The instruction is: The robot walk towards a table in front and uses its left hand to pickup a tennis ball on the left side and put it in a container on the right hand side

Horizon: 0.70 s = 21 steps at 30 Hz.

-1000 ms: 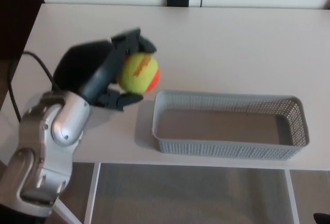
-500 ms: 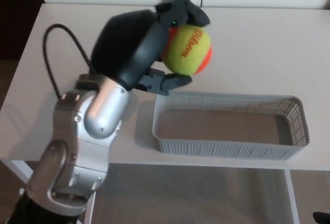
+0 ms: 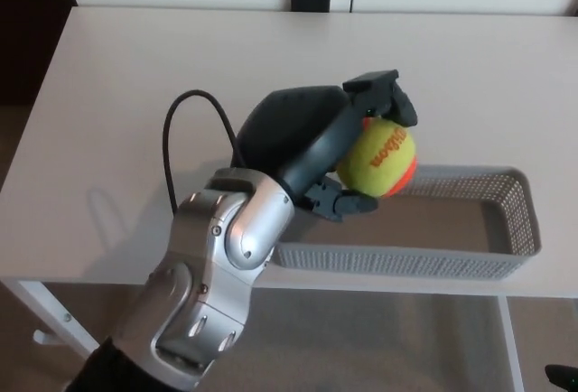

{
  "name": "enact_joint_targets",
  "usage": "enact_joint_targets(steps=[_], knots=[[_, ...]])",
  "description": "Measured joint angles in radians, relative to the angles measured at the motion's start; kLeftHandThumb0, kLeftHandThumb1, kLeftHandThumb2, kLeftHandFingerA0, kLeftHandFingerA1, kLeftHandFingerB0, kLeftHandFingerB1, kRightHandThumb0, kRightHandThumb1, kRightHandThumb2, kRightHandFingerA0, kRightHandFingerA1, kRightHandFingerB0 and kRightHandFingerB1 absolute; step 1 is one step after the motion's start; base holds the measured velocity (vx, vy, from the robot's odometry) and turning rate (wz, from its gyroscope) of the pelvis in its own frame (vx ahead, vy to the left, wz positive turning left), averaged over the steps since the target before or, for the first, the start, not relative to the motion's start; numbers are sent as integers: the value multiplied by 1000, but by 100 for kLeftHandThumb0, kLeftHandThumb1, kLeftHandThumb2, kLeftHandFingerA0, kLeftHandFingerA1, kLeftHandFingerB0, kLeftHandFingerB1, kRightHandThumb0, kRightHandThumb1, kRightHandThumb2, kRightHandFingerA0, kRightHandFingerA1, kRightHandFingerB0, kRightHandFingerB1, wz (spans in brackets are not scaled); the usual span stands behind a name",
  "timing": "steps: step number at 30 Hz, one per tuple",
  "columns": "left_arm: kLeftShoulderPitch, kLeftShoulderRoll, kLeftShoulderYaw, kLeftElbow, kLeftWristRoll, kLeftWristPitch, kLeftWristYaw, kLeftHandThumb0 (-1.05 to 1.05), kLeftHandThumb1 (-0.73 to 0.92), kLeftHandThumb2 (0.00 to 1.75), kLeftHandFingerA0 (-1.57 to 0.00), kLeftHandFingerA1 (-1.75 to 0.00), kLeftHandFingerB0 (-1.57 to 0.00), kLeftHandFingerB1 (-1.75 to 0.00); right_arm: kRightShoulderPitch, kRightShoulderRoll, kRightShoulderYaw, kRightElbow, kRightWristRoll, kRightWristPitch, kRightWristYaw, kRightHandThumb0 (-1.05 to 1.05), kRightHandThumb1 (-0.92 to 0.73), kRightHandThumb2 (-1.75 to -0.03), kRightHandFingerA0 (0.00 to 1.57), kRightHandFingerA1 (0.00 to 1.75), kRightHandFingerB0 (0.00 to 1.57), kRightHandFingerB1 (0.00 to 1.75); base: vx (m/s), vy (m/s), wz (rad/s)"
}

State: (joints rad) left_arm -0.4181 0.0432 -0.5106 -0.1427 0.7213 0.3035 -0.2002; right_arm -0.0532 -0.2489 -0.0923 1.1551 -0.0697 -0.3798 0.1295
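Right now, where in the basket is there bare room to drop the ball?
The basket is bare from the ball to its right wall; so is the table behind it. The basket's left end is crowded by the left hand holding the ball.

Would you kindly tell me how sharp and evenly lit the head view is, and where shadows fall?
Head view: soft, even light with no harsh glare on the table; the tennis ball in the left hand is sharp enough that its lettering shows; a faint arm shadow lies on the tabletop at picture left; the basket looks crisp too.
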Motion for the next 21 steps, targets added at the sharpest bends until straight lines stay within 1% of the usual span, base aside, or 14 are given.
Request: enact_joint_targets(steps=[1, 2, 3, 4, 5, 6, 7, 8, 9, 10, 12, 17, 18, 21], knots=[[0, 0, 1, 6, 1, 0, 1, -11, 79, 46, -59, -175, -59, -131, -1, 0, 0, 0, 0, 0, 0, -43, -61, -58, 48, 41, 36, 35, 0, 0, 0], [0, 0, 4, 16, 2, 0, 4, -29, 68, 61, -77, -153, -74, -70, -2, 0, 0, 0, 0, 0, 1, -44, -61, -58, 48, 41, 36, 35, 0, 0, 0], [0, 0, 7, 26, 3, 0, 6, -29, 68, 61, -77, -153, -74, -70, -2, 0, 0, 0, 0, 1, 1, -44, -61, -58, 48, 41, 36, 35, 0, 0, 0], [-2, 3, 10, 36, 4, 0, 8, -12, 77, 59, -66, -159, -65, -98, -3, 0, 1, 0, -1, 1, 0, -44, -61, -58, 48, 41, 36, 35, 0, 0, 0], [-3, 3, 12, 40, 5, 0, 8, -10, 70, 61, -75, -126, -69, -57, -3, 0, 1, 0, -1, 1, 0, -44, -60, -58, 49, 41, 37, 35, 0, 0, 0], [-6, 8, 18, 53, 5, 0, 8, -10, 70, 61, -75, -126, -69, -57, -3, 0, 1, 0, 0, 2, 1, -44, -60, -58, 49, 41, 37, 35, 0, 0, 0], [-9, 13, 25, 65, 5, 0, 9, -21, 73, 61, -79, -82, -51, -39, -3, 0, 1, 0, 0, 2, 1, -43, -61, -58, 50, 41, 36, 35, 0, 0, 0], [-12, 17, 32, 78, 5, 0, 12, -21, 73, 61, -79, -82, -51, -39, -3, 0, 1, 0, 0, 3, 1, -43, -61, -58, 50, 41, 36, 35, 0, 0, 0], [-13, 18, 36, 83, 5, 0, 13, -59, 45, 81, 0, -31, -4, -28, -3, 0, 1, 0, 0, 3, 0, -44, -60, -58, 48, 41, 37, 36, 0, 0, 0], [-13, 20, 48, 95, 4, 1, 16, -78, 50, 84, 0, -7, 0, -7, -3, 0, 1, 0, -1, 3, 0, -43, -61, -58, 50, 41, 37, 36, 0, 0, 0], [-17, 22, 62, 121, 4, 5, 17, -87, 53, 87, 0, 0, 0, 0, -3, 0, 1, 0, 0, 3, 0, -43, -61, -58, 49, 41, 37, 36, 0, 0, 0], [-30, 49, 75, 160, 4, 12, 7, -92, 52, 93, 0, 0, 0, 0, -3, 0, 0, 1, 0, 4, 0, -42, -61, -58, 49, 41, 37, 36, 0, 0, 0], [-36, 56, 74, 161, 4, 12, 2, -96, 54, 98, 0, 0, 0, 0, -4, 0, 0, 1, 0, 5, 0, -52, -48, -79, 45, 53, 32, 47, 0, 0, 0], [-48, 82, 63, 156, 5, 11, -17, -98, 56, 100, 0, 0, 0, 0, -8, 0, 0, -1, 0, 6, 0, -52, -48, -79, 44, 53, 32, 47, 0, 0, 0]])
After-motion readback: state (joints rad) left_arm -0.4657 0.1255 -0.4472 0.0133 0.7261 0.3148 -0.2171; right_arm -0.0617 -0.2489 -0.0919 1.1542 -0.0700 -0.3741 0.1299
